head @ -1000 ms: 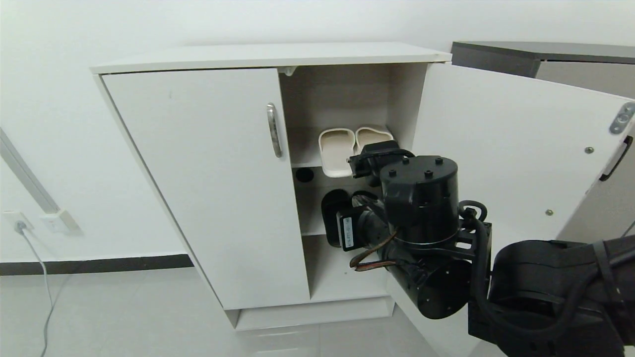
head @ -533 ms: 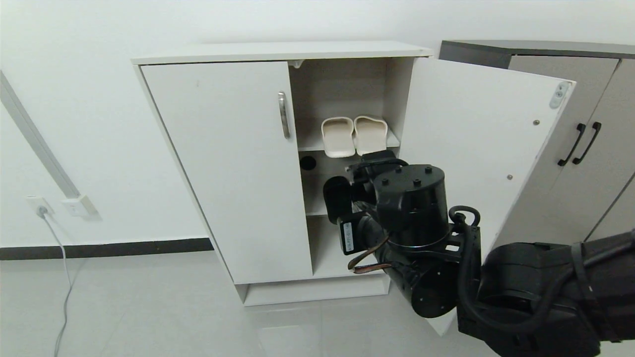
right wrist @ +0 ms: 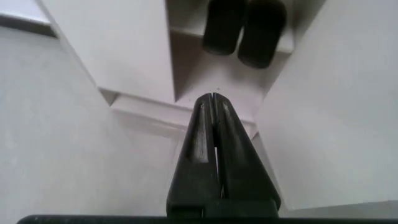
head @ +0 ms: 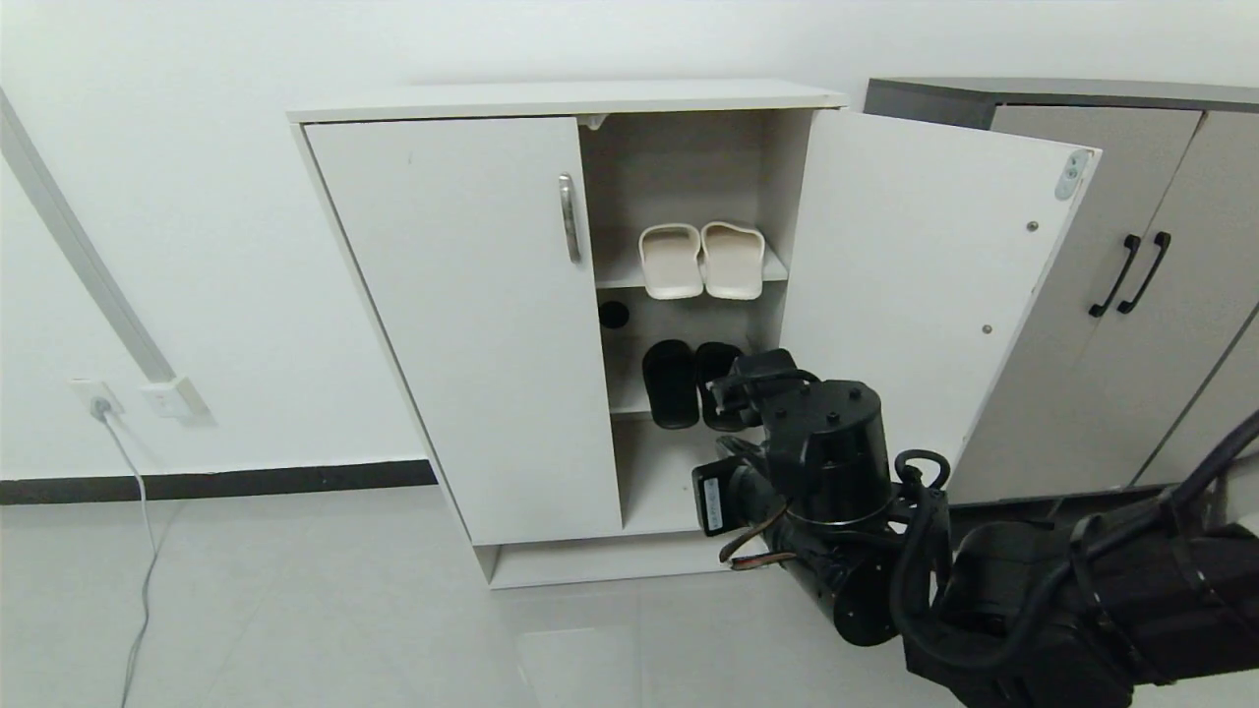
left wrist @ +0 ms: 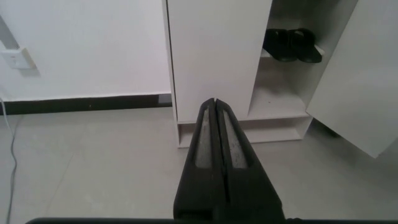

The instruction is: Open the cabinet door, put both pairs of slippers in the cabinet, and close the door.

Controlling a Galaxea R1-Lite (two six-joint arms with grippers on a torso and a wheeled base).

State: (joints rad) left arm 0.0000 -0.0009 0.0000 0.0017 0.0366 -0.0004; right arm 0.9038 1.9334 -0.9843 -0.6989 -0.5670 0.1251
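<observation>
The white cabinet [head: 566, 98] has its left door [head: 472, 315] closed and its right door [head: 925, 285] swung wide open. A beige pair of slippers [head: 701, 261] lies on the upper shelf. A black pair of slippers [head: 689, 383] lies on the middle shelf, toes outward. My right arm [head: 826, 462] hangs low in front of the open compartment, just below the black pair. In the right wrist view my right gripper [right wrist: 213, 99] is shut and empty, below the black slippers [right wrist: 245, 25]. My left gripper [left wrist: 213, 102] is shut and empty, over the floor well back from the cabinet.
A grey cabinet [head: 1131, 295] with black handles stands right behind the open door. A wall socket with a hanging cable [head: 98, 403] is at the far left. Pale tiled floor [head: 295, 610] spreads in front of the cabinet.
The head camera has drawn back, so the cabinet looks smaller. My right arm has pulled down and out of the compartment, uncovering the black slippers on the middle shelf.
</observation>
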